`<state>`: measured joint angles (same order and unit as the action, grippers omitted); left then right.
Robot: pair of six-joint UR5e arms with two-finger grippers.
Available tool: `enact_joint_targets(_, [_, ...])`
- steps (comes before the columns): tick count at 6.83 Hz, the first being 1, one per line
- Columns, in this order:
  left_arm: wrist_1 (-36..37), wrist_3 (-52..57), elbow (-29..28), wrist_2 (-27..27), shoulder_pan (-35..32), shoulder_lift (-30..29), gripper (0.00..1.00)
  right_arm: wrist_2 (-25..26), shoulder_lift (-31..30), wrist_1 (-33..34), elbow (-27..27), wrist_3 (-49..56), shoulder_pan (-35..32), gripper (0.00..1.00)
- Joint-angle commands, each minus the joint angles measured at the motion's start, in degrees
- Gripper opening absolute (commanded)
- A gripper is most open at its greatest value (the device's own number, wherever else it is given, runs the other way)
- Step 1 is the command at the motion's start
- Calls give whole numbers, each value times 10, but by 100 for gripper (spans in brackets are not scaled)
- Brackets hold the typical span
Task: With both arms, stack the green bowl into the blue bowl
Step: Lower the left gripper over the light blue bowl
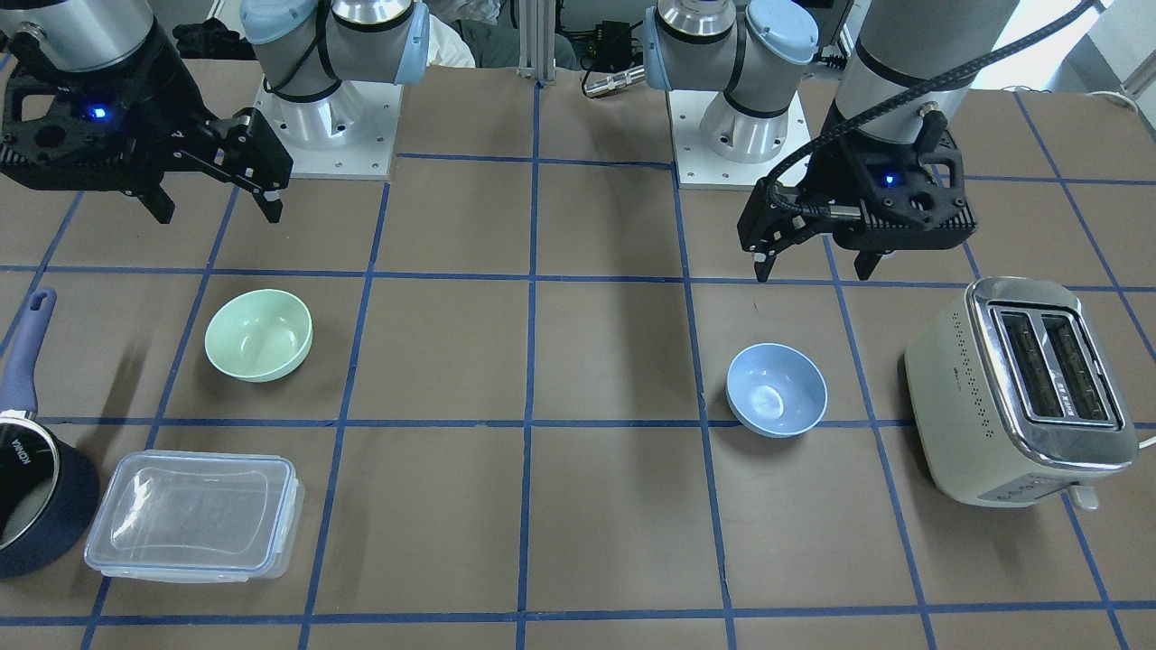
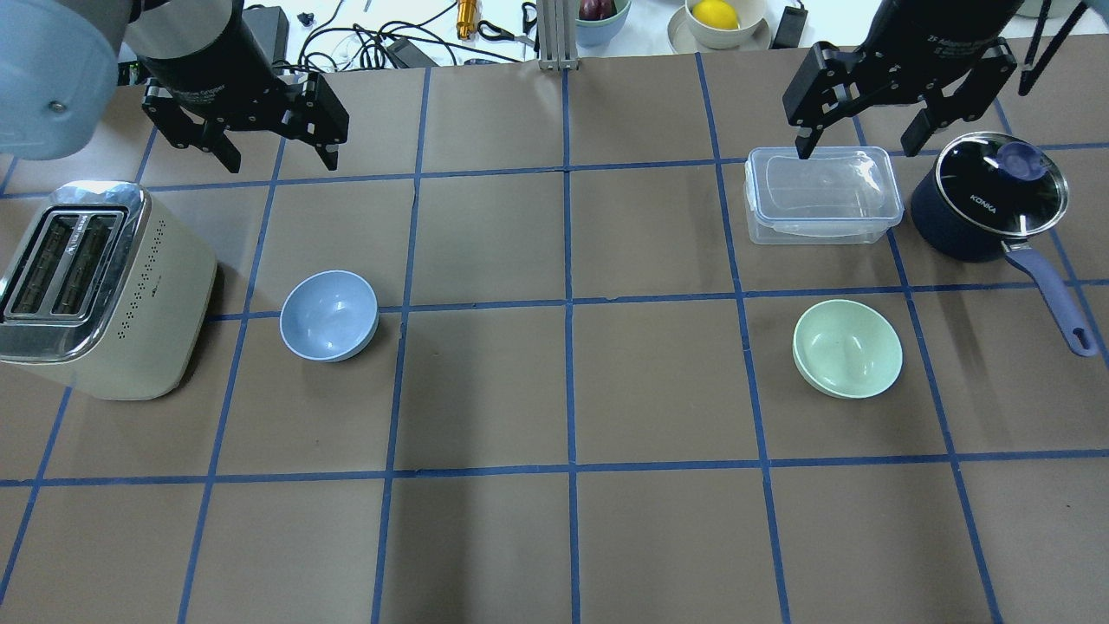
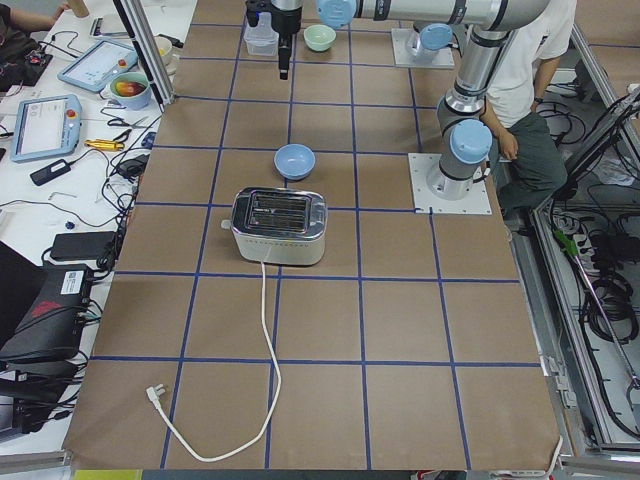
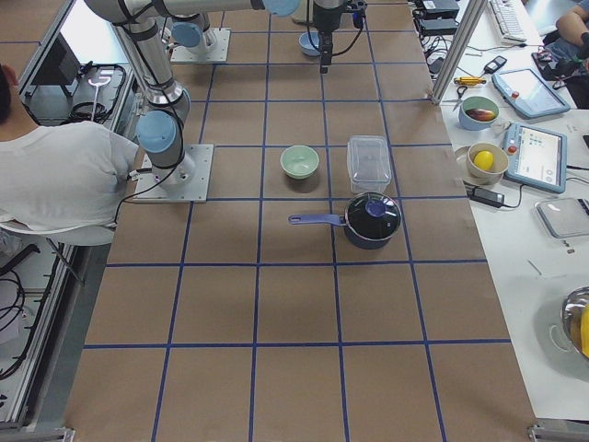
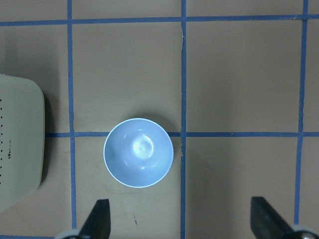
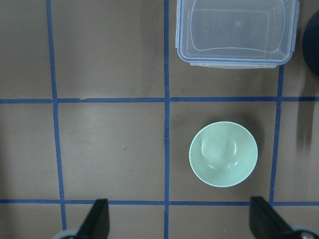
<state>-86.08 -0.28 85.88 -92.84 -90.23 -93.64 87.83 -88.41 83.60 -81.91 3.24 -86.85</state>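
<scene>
Sitting empty, glossy: green bowl (image 2: pixel 847 348), blue bowl (image 2: pixel 329 315); left pincer (image 2: pixel 282 161), right pincer (image 2: pixel 857 151) apart.

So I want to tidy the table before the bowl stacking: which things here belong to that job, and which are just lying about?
Part of the job: green bowl, blue bowl, left hand and right hand, both open and empty.

Just lying about: toaster, clear lidded container, navy saucepan with its glass lid on.
</scene>
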Motion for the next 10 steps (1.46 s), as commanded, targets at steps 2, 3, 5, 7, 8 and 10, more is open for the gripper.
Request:
enact_joint_targets(2, [11,-2,110,-6,0,15,100,1,0,0,0,0,0,100])
enact_joint_targets(3, [79,-2,166,-8,2,-12,100,1,0,0,0,0,0,100])
enact_joint_targets(5, [215,-2,234,-6,3,-60,100,1,1,0,0,1,0,100])
enact_joint_targets(7, [311,1,236,-9,3,-148,100,1,0,0,0,1,-1,100])
enact_joint_targets(8, [317,-1,238,-21,3,-169,100,1,0,0,-1,1,-1,100])
enact_joint_targets(10, [316,-13,260,-27,0,-168,20,0,0,0,-1,1,-2,100])
